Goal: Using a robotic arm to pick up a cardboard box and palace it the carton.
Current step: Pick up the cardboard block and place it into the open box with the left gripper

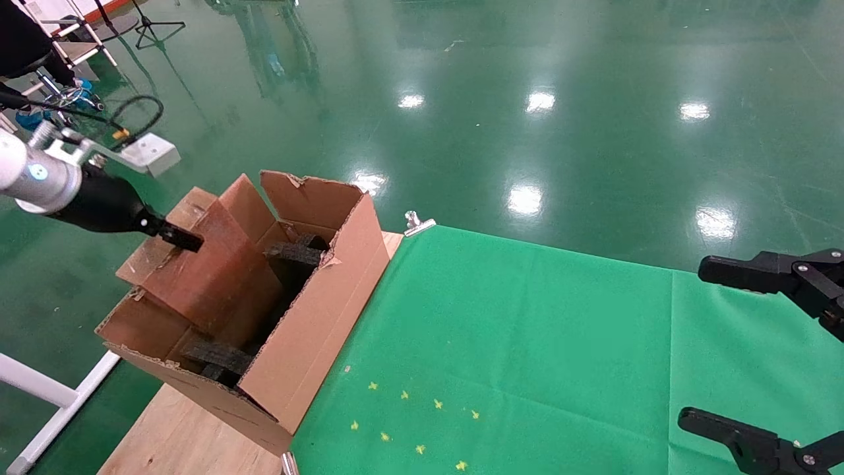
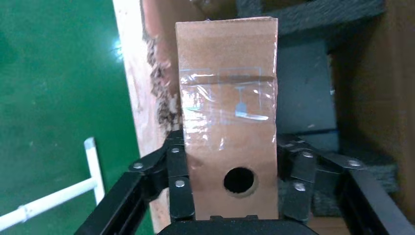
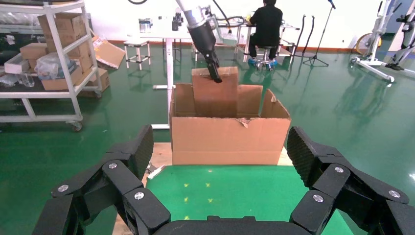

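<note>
We work in a wide hall with a glossy green floor [image 1: 501, 99], and in front of us a wooden table [image 1: 178, 429] carries a green cloth [image 1: 527, 343] clipped at its far corner. A shelving rack with stored boxes [image 3: 54, 54] and a seated person [image 3: 266, 27] show at the back of the hall in the right wrist view.

The carton [image 1: 316, 316] sits at about nine o'clock from the middle of the cloth, on the bare wood at the table's left end, its ragged flaps standing up and dark foam pieces [image 1: 290, 254] lying inside. We judge the flaps are left open so that a load can go in from above.

Our robotic arm [image 1: 39, 178], the left one, reaches in from ten o'clock, angled downward over the carton's far side. Its left gripper [image 2: 235, 196] is clamped on the cardboard box [image 2: 227, 112], fingers pressed to the two broad sides near the end with the round hole; the taped face points at the wrist camera. The box hangs over the carton's opening beside a flap, foam beyond it, so we judge it is about to be lowered.

The right gripper [image 3: 222, 161] waits at three o'clock over the cloth, jaws spread wide and empty.
</note>
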Available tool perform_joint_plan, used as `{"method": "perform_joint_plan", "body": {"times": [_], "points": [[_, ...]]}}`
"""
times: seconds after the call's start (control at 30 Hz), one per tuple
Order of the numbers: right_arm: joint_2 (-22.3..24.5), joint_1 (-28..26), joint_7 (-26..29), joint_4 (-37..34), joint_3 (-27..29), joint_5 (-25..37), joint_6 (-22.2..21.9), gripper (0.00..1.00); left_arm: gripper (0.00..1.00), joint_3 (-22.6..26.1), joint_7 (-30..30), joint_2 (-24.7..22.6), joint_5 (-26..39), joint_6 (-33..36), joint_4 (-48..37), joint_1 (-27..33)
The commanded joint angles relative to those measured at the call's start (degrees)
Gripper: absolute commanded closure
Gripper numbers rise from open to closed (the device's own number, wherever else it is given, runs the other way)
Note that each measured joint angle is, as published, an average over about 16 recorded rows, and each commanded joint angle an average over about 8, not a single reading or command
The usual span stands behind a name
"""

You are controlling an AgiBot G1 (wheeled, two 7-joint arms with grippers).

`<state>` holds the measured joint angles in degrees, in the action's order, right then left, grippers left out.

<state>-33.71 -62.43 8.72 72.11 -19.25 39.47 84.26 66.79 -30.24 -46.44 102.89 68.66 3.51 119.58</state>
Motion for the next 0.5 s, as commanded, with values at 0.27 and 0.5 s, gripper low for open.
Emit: {"method": "perform_joint_plan", "body": {"times": [0.27, 0.5], "points": [[0.00, 0.00, 0.00, 0.00, -0.01, 0.00, 0.00, 0.00, 1.00, -0.69, -0.86, -1.75, -1.05, -5.03, -2.98, -4.80], [0.00, 0.00, -0.01, 0.00, -0.01, -0.01, 0.00, 0.00, 1.00, -1.16, -5.04, -3.50, -1.73, -9.01, -4.80, -7.93]]}}
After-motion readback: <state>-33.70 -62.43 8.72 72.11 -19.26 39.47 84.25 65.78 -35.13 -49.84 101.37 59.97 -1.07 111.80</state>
